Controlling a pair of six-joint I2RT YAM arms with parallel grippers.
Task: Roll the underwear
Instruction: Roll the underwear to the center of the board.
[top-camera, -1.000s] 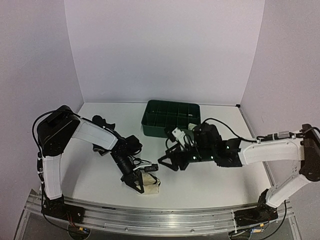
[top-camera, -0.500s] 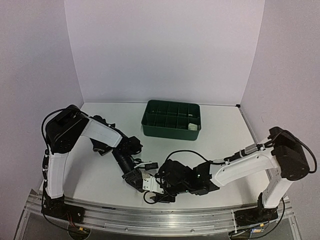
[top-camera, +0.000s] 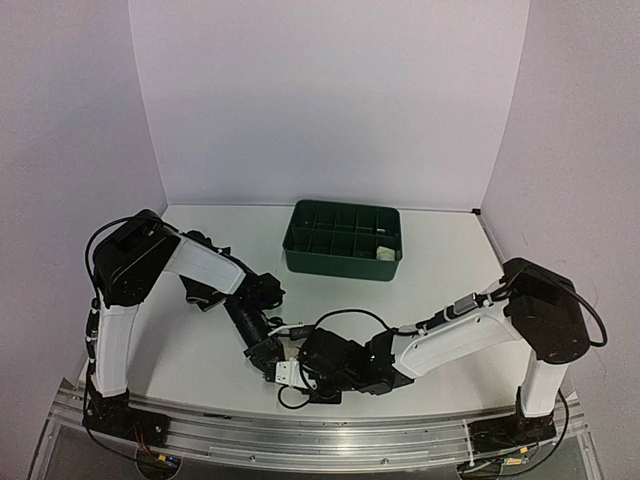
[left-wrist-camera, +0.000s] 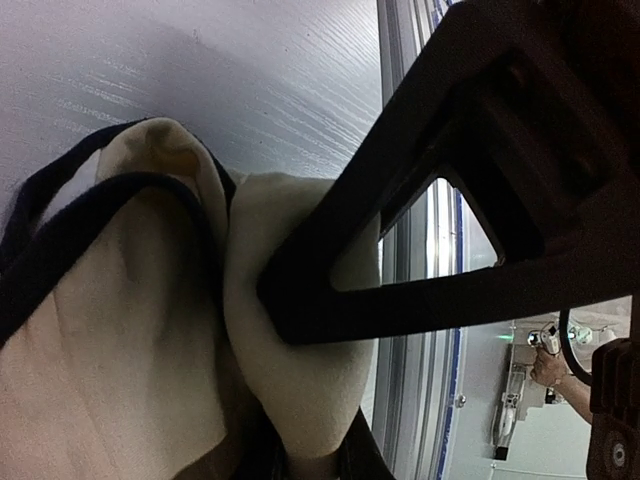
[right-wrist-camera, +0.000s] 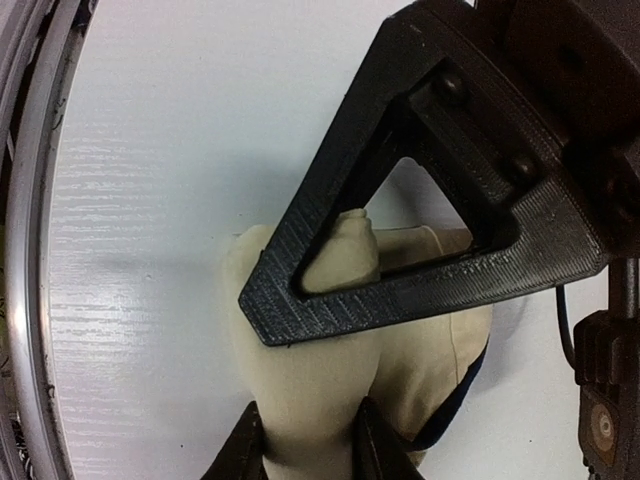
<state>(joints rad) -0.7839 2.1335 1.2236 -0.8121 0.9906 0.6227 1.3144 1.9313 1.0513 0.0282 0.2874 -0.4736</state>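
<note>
Currently the underwear (right-wrist-camera: 315, 400), the cream garment with black edging, lies bunched into a thick fold on the table (top-camera: 450, 265), close to the near edge and roughly midway between the two arm bases. In the right wrist view its cream body forms a rounded, roll-like bulge, and the black edging curves along its lower right side. In the left wrist view the edging runs in two dark bands across the upper left of the cloth, and a separate cream lobe hangs to the right of them.

The left gripper (left-wrist-camera: 300, 390) is closed down on this garment. Its upper finger presses into the cream lobe and dents the fabric, and the cloth fills the narrow gap between the jaws. The right gripper (right-wrist-camera: 300, 380) meets the same garment from the opposite side. Its triangular finger lies across the top of the bulge, cloth swells into the finger's open frame, and the lower finger sits beneath the cloth, and the jaws are still closing on the fabric. In the top view the two grippers sit just beside each other over the garment, and most of the cloth is hidden by them.

The green tray (top-camera: 340, 264) stands farther back on the table, well apart from the grippers. One small pale item (top-camera: 383, 252) rests in a right-hand compartment; what it is cannot be told. The aluminium rail (top-camera: 330, 432) runs along the near table edge.
</note>
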